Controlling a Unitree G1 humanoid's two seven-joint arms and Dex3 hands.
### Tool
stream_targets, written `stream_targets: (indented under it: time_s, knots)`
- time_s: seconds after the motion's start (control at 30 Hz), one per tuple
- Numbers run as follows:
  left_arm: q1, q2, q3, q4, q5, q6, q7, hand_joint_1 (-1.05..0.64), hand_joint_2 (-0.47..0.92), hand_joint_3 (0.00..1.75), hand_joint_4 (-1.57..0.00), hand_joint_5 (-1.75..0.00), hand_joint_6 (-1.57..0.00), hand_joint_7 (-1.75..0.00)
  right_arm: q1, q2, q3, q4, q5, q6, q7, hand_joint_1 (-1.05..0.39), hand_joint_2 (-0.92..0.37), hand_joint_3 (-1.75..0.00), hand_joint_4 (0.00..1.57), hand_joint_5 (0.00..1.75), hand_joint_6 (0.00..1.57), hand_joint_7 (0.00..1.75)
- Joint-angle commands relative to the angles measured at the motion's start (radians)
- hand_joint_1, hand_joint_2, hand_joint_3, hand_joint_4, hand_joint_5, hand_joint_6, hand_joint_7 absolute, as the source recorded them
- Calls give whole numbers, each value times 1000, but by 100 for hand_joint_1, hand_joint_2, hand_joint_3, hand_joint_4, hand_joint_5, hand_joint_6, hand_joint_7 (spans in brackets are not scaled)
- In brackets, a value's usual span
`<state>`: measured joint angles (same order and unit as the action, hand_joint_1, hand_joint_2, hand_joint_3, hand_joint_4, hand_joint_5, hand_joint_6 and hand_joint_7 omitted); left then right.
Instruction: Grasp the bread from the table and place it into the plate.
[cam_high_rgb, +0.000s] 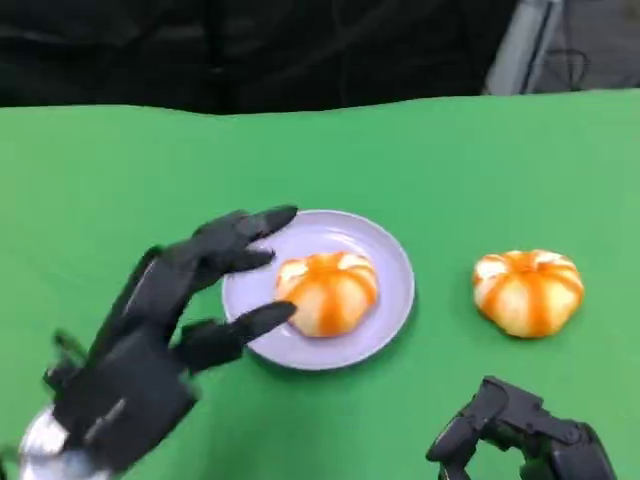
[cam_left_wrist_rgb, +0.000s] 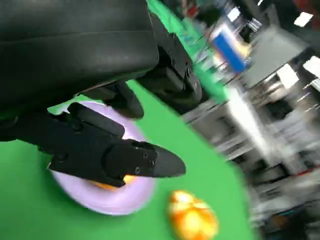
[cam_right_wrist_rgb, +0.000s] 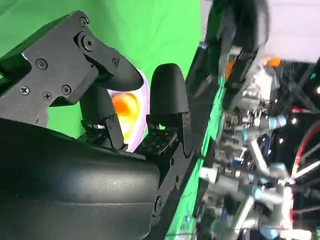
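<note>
Head view showed a green worktop (cam_high_rgb: 90, 170) running back to a dark backdrop, its far edge straight across the frame. A lavender plate (cam_high_rgb: 392, 262) sat near the middle with one orange-striped bread (cam_high_rgb: 327, 290) on it. A second bread (cam_high_rgb: 528, 290) lay on bare cloth well apart to the plate's right, with open green around it. The left hand (cam_high_rgb: 165, 330) hovered at the plate's left rim, fingers spread, holding nothing. The right hand (cam_high_rgb: 520, 435) hung low near the front edge, fingers curled in, holding nothing. Left wrist view showed blurred shelving beyond the worktop.
</note>
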<state>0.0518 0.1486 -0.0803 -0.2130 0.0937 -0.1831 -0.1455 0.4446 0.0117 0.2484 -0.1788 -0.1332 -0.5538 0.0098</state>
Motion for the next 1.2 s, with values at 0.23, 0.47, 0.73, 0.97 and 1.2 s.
stream_targets:
  time_s: [0.23,0.47,0.73,0.97,1.2]
  knots:
    - [292,-49,87,-64,-283,-201,-69,9,60,118,-80,-165,-76,-140,16,-7,-4,-38,22,28,3,-11,-38,-126,67,162,75,136]
    - [381,-98,89,-37,-276,-247,-57,8,62,111,-79,-174,-70,-158,9,-22,-19,-36,21,18,7,-12,-38,-127,66,163,74,136]
    - [357,-110,99,1,-262,-252,-52,6,59,108,-76,-175,-66,-164,1,-26,-33,-24,37,9,14,-11,-38,-125,66,162,74,136]
    - [354,-113,101,6,-263,-253,-55,6,59,108,-76,-175,-65,-165,1,-24,-35,-22,37,8,17,-11,-38,-126,67,162,74,136]
    - [327,-112,115,48,-261,-246,-55,5,58,108,-77,-175,-71,-158,-4,-23,-37,4,29,-13,16,-8,-37,-126,67,163,74,137]
